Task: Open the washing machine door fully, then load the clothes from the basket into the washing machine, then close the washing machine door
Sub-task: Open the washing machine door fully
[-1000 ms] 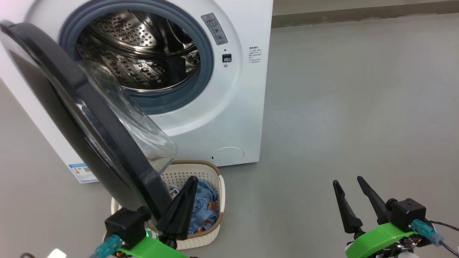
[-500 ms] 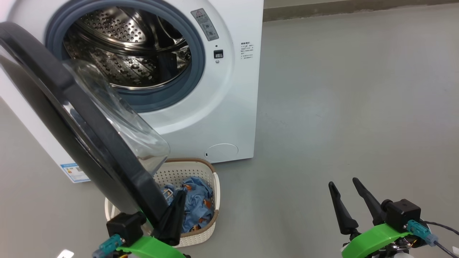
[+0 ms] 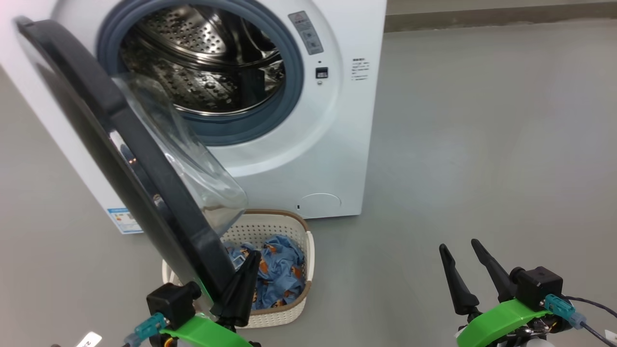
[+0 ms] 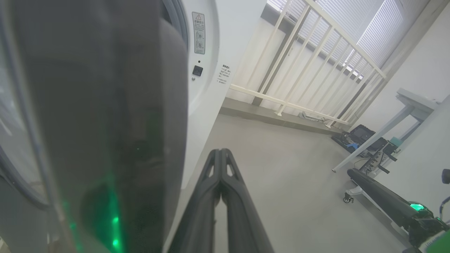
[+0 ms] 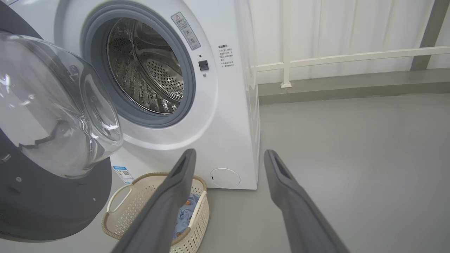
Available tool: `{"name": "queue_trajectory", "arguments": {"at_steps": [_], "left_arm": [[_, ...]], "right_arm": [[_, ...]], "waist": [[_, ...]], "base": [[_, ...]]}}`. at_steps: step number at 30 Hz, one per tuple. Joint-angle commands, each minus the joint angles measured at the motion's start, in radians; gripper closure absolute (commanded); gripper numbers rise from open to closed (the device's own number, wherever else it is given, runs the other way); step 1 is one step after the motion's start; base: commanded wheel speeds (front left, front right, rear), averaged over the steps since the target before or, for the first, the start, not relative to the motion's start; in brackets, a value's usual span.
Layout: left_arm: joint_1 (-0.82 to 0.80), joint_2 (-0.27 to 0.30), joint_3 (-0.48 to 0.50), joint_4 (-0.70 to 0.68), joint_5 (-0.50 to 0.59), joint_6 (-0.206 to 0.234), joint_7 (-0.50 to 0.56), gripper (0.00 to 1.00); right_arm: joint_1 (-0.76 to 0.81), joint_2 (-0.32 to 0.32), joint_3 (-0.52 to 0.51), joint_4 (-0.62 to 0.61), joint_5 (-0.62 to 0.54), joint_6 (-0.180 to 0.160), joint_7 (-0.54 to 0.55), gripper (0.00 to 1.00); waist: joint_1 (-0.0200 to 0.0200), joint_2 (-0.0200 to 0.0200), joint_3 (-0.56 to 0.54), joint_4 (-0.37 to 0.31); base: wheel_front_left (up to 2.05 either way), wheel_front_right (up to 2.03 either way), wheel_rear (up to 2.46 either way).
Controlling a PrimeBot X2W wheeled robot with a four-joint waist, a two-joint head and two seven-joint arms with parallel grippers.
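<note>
- The washing machine door (image 3: 130,159) is seen swung out from the washing machine (image 3: 332,144), with its glass bowl (image 3: 193,159) turned toward the drum (image 3: 202,62).
- The left claw (image 3: 254,258) is clenched, its fingers (image 3: 241,294) pressed together, and is held just beside the door's lower edge; contact cannot be told.
- The basket (image 3: 285,315) is set on the floor (image 3: 482,144) before the machine's front, beneath the door and just behind the left claw, with the clothes (image 3: 282,270) heaped inside.
- The right claw (image 3: 458,246) is released and held above the floor, well apart from the basket.
</note>
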State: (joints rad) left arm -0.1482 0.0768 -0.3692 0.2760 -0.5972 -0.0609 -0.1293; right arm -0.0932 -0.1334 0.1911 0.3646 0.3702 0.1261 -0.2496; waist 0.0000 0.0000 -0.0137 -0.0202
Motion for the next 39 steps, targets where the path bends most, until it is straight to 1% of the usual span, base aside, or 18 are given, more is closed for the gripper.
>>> {"name": "queue_trajectory", "arguments": {"at_steps": [1, 14, 24, 31, 39], "left_arm": [[-0.034, 0.035, 0.056, -0.013, -0.014, 0.012, -0.011, 1.0], [0.021, 0.082, 0.077, -0.057, -0.022, 0.043, 0.008, 1.0], [0.058, 0.122, 0.106, -0.12, -0.025, 0.086, 0.031, 1.0], [0.049, 0.161, 0.143, -0.137, -0.034, 0.111, 0.054, 1.0], [0.001, 0.215, 0.202, -0.11, -0.057, 0.138, 0.095, 1.0]], "right_arm": [[-0.031, -0.007, 0.025, -0.017, 0.004, 0.005, -0.012, 0.0], [-0.025, 0.005, 0.03, -0.007, 0.013, 0.005, -0.012, 0.0], [-0.021, 0.009, 0.026, -0.007, 0.014, 0.005, -0.012, 0.0], [-0.024, 0.017, 0.018, -0.008, 0.013, 0.005, -0.012, 0.0], [-0.03, 0.03, 0.004, -0.011, 0.005, 0.005, -0.012, 0.0]], "waist": [[0.0, 0.0, -0.006, 0.032], [0.0, 0.0, -0.022, 0.135], [0.0, 0.0, -0.022, 0.209], [0.0, 0.0, -0.016, 0.273], [0.0, 0.0, -0.003, 0.326]], "base": [[0.0, 0.0, 0.0], [0.0, 0.0, 0.0], [0.0, 0.0, 0.0], [0.0, 0.0, 0.0], [0.0, 0.0, 0.0]]}}
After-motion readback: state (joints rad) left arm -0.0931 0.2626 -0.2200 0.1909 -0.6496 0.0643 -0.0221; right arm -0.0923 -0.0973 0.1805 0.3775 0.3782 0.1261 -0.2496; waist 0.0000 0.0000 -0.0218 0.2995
